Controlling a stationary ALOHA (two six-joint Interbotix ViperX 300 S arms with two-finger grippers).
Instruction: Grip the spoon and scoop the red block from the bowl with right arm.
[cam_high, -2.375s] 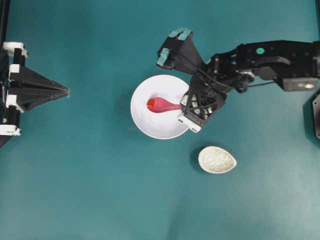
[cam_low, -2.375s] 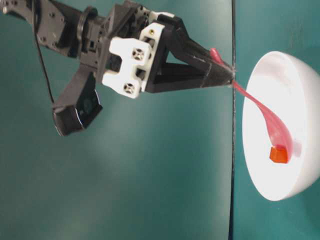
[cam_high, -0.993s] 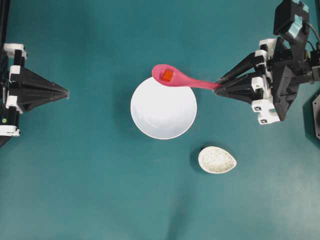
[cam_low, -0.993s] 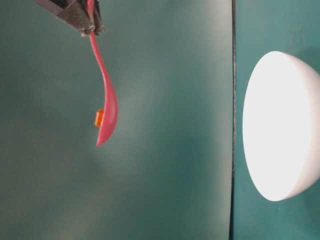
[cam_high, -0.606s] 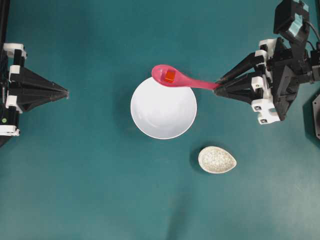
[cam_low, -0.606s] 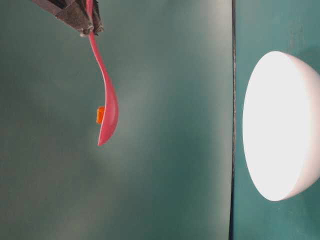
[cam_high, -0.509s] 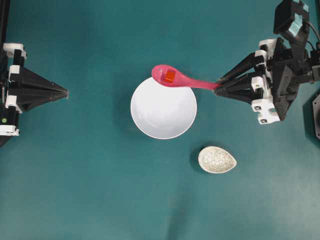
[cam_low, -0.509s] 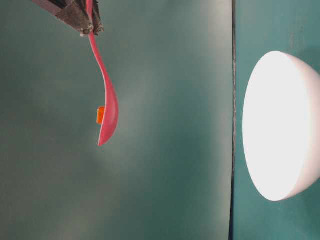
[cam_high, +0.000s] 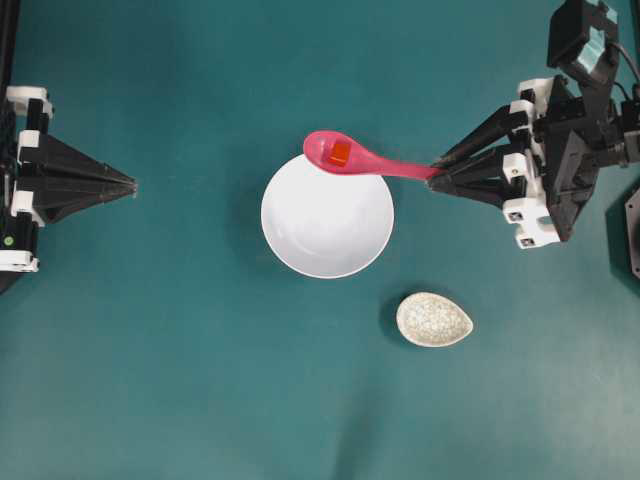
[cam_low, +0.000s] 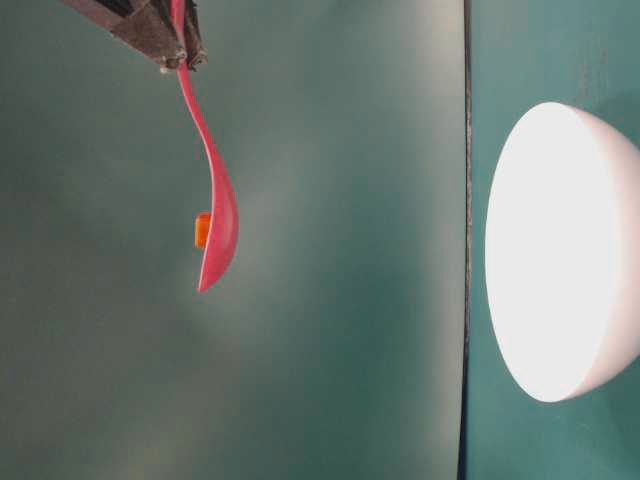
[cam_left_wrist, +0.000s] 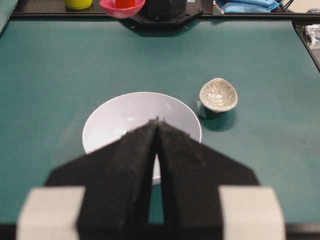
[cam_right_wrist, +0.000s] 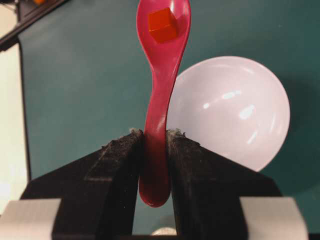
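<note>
The right end effector (cam_high: 436, 175) is pinching the handle of the pink spoon (cam_high: 350, 156), its two black fingers (cam_right_wrist: 120, 155) pressing against either side of the handle close to its end. The spoon is hanging in the air, level, with its scoop reaching over the far edge of the white bowl (cam_high: 327, 225) in the overhead view. The red block (cam_high: 339, 153) is sitting inside the scoop. In the table-level view the spoon is well apart from the bowl, clear of its rim. The bowl is resting on the teal table (cam_high: 200, 380) near the middle. A small speckled egg-shaped dish (cam_high: 434, 319) is sitting on the table just to the near right of the bowl, not touching it. At the left edge, the left end effector (cam_high: 130, 184) is pointing toward the bowl from well apart, its fingers pressed together and gripping nothing.
</note>
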